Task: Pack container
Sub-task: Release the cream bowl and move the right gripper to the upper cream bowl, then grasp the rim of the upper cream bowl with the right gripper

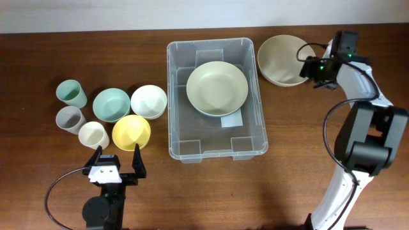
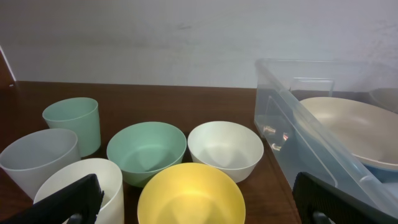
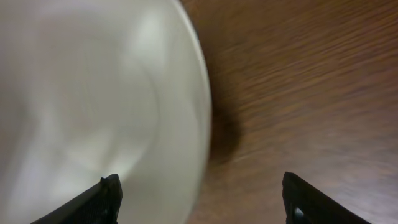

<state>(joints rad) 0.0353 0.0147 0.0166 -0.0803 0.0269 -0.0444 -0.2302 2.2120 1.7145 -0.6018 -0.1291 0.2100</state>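
Note:
The clear container (image 1: 181,96) stands mid-table and holds one beige plate (image 1: 217,88); its near wall shows in the left wrist view (image 2: 292,124). A second beige plate (image 1: 281,59) lies right of it. My right gripper (image 1: 311,64) is open over that plate's right rim (image 3: 112,106), one finger above the plate, one above bare table. My left gripper (image 1: 117,160) is open at the front, just before a yellow bowl (image 1: 131,132) (image 2: 189,196).
Left of the container stand a teal bowl (image 1: 111,105), a white bowl (image 1: 149,101), a teal cup (image 1: 71,94), a grey cup (image 1: 69,119) and a white cup (image 1: 93,135). The table's back edge meets a pale wall.

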